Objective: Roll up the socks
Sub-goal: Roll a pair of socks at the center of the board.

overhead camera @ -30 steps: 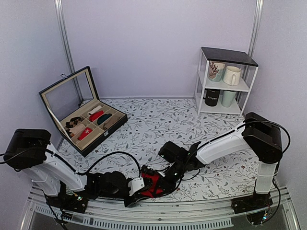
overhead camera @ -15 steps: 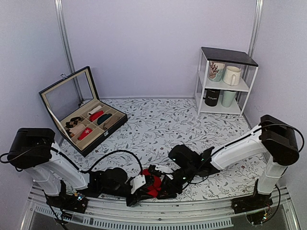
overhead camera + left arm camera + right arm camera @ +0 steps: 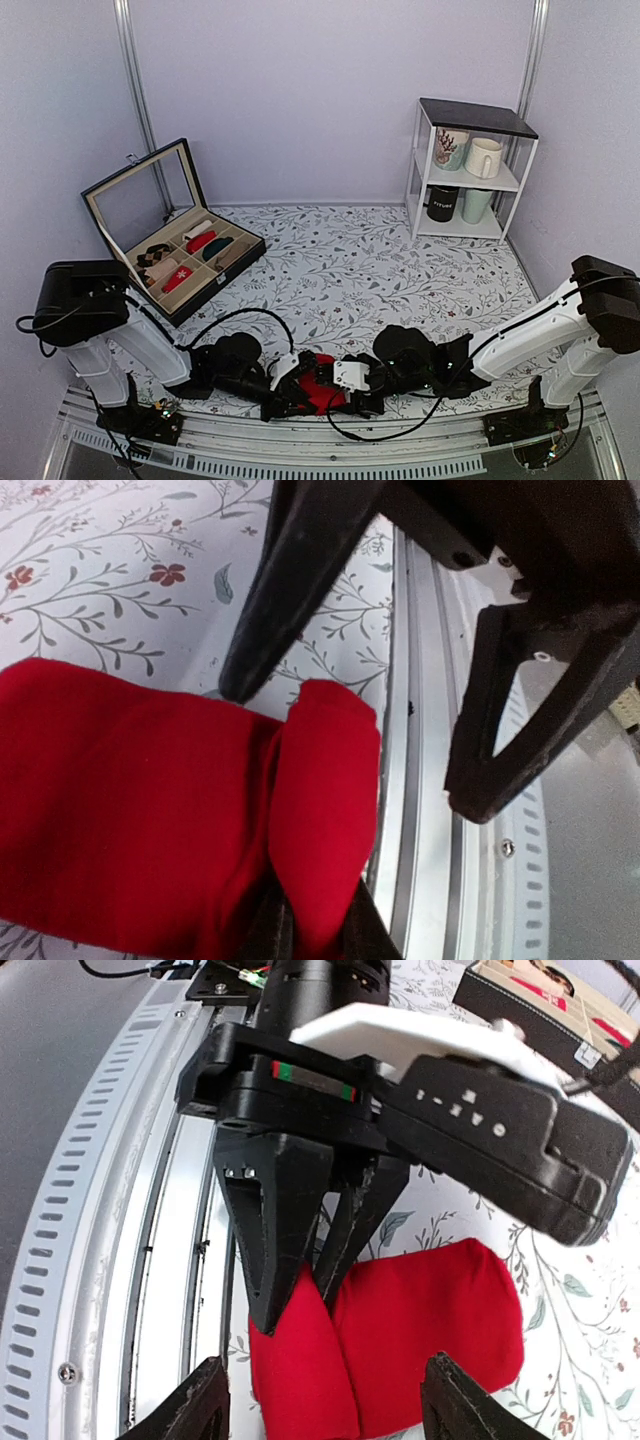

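My left hand (image 3: pixel 297 1305) is clamped on a fold of the red socks (image 3: pixel 420 1310), which lie bunched at the tabletop's (image 3: pixel 360 260) near edge beside the metal rail (image 3: pixel 140 1260). My right hand (image 3: pixel 350 745) gapes wide just beside them

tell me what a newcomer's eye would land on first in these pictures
The bright red socks at the near edge of the floral table are the one vivid patch. The left gripper is pinched shut on a fold of them, and the right gripper faces it with jaws open. Farther back are an open compartment box on the left and a white mug shelf on the right.
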`<state>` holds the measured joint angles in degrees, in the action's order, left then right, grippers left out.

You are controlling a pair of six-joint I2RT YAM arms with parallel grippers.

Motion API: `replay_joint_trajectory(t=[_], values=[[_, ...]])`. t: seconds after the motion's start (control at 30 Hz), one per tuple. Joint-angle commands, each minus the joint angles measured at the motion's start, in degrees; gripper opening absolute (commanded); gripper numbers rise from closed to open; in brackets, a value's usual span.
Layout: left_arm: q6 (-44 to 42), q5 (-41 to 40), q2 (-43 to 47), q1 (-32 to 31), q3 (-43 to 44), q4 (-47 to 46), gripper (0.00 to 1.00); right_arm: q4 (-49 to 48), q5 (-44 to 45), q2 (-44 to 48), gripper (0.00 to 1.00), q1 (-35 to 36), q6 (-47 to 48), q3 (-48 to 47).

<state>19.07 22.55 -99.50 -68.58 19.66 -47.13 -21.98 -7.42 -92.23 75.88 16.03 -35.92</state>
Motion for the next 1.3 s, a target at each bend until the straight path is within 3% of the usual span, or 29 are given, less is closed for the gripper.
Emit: replay_joint_trajectory(t=[0.0,0.4,0.47,0.6,0.67,0.9,1.0,1.07,1.27], values=[[1.84,3.50,-3.88,0.80,-2.16,7.83,0.01,-1.64,2.41,-1.25,0.66,1.89,2.86,0.46],[1.79,4.91,-5.09,1.47,-1.58,7.93,0.01,0.51,4.76,-5.91,0.59,4.12,-0.59,-0.10],[1.82,4.88,-5.09,1.55,-1.64,7.91,0.01,0.90,5.69,-6.27,0.54,4.14,-1.26,-0.01],[1.75,4.96,-5.11,1.54,-1.37,8.09,0.02,2.47,5.58,-6.67,0.28,4.18,-2.39,-0.51],[1.76,4.77,-5.17,1.56,-1.30,8.19,0.03,3.10,6.15,-7.05,0.22,4.17,-2.99,-0.89],[-0.03,-2.05,0.71,1.39,-2.72,8.18,0.13,7.51,1.96,-8.76,0.19,3.07,-8.09,-2.28],[-4.34,-7.27,8.13,0.33,-3.53,9.50,0.18,8.02,-2.90,-9.05,0.19,0.36,-12.00,-1.61],[-8.22,-11.79,13.20,-1.66,-3.54,10.94,0.27,8.96,-6.38,-9.34,0.19,-1.93,-14.55,-1.91],[-16.16,-18.17,20.21,-7.04,-4.22,10.20,0.32,15.08,-17.59,-12.76,0.19,-6.82,-20.90,-5.86]])
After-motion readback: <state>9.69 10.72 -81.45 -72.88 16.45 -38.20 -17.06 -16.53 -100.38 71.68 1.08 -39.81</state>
